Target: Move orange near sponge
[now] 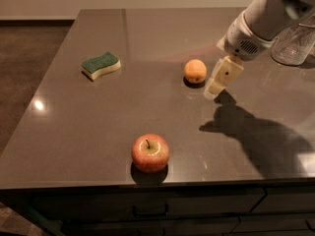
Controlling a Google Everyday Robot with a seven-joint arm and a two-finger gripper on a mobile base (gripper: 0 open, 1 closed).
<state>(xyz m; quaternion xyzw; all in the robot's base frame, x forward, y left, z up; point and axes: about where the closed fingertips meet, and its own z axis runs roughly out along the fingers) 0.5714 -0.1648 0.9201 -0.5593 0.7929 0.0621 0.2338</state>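
Hand (215, 89) beside one orange (195, 71); one sponge (101, 65)

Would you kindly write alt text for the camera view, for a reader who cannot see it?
The robot's pincer hangs just right of the orange on a dark table. The sponge lies farther left, an apple near the front edge, a clear glass at far right.

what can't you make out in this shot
Camera view, the only one:
- gripper, just right of the orange: seen side-on, so its far side is hidden and its height above the table is unclear.
- arm: cut off by the top and right edges.
- clear glass vessel: partly behind the arm and cut by the right edge.
- cabinet front below the table: too dark for detail.
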